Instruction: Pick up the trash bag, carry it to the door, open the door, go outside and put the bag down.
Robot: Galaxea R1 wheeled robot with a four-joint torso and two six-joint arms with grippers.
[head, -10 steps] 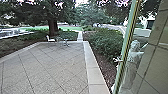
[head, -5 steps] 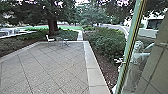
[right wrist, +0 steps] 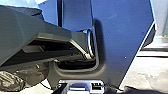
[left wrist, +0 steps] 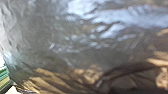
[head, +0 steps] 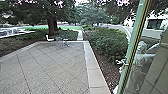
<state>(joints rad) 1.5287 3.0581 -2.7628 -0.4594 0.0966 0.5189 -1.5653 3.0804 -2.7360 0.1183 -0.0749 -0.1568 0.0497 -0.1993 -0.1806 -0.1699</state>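
Observation:
Shiny dark plastic of the trash bag (left wrist: 82,47) lies wrinkled right in front of the left wrist camera, with bluish glare and brown tones on it. In the right wrist view, crinkled dark plastic (right wrist: 10,82) shows beside the robot's jointed bar, with the robot's wide dark plate behind. The door's greenish upright edge (head: 133,47) slants down the right side of the head view, its glass to the right of it. Open paved yard lies to the left of that edge. Whether either gripper holds the bag, I cannot tell.
Paving (head: 50,67) stretches ahead, bordered on the right by a pale stone kerb (head: 93,72). Beyond the kerb grow bushes (head: 107,42). A white chair (head: 49,38) and a small table (head: 65,42) stand at the far edge. A pale reflection (head: 140,65) shows in the door's glass.
The door's edge has swung a little further right in the head view, uncovering more bushes. The yard has kept nearly the same place, with a slight shift of the paving lines.

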